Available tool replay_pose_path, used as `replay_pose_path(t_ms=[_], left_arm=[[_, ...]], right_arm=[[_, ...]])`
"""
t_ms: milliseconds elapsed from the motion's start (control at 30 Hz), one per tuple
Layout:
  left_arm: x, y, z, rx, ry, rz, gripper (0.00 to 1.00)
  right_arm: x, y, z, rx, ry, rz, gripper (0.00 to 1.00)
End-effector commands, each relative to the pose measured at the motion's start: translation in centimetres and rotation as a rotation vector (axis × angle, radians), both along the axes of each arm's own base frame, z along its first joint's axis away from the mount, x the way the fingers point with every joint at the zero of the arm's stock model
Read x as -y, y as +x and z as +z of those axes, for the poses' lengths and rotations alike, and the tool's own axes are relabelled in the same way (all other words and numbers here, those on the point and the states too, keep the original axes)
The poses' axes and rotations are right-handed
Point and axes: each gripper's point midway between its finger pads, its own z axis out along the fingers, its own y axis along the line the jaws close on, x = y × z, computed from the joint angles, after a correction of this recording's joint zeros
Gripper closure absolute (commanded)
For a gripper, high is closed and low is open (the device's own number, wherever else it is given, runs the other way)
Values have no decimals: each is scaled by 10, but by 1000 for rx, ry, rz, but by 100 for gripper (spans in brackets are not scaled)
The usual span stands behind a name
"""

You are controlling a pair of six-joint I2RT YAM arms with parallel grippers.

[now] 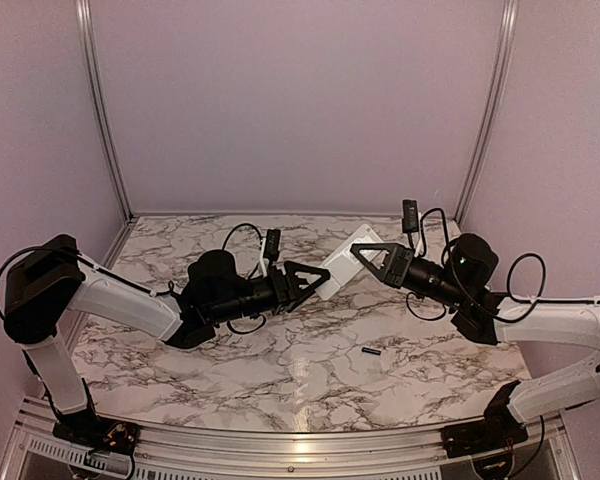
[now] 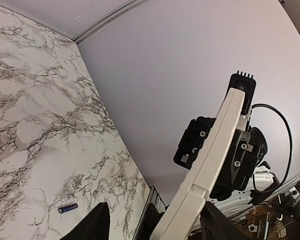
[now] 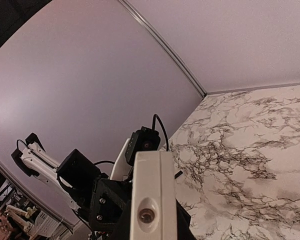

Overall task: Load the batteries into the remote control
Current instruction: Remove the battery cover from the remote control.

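Remote control point(image 1: 342, 262) held aloft between both arms; one battery point(image 1: 371, 352) loose on the marble table point(image 1: 280, 370).
My right gripper point(image 1: 365, 255) clamps the remote control; my left gripper point(image 1: 310, 283) stands spread around its other end, gripping nothing; the battery lies below, toward the bases, long axis across the table, nearer the right arm; bare marble surrounds it.

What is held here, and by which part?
The remote control: the right gripper is shut on one end, while the left gripper has its jaws open around the other end.
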Motion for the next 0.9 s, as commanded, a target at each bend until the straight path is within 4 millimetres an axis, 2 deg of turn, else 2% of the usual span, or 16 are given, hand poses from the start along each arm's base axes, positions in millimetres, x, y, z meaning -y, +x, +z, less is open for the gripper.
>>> replay_pose_path(t_ms=[0,200,333,500,733,867], left_arm=[[3,9,-12,-38,77,43,37],[2,14,-33,-99,128,72,44],[0,16,-48,-142,135,68,53],[-7,17,-62,-195,127,71,54],[-6,17,-62,-185,143,65,56],[-5,12,-41,-132,86,42,56]], right_arm=[[-8,2,19,59,-10,-14,100],[-8,2,22,75,-16,-26,100],[-6,5,21,87,-25,-47,100],[1,6,25,105,-39,-77,100],[3,7,23,108,-47,-87,100],[2,11,17,103,-70,-95,100]])
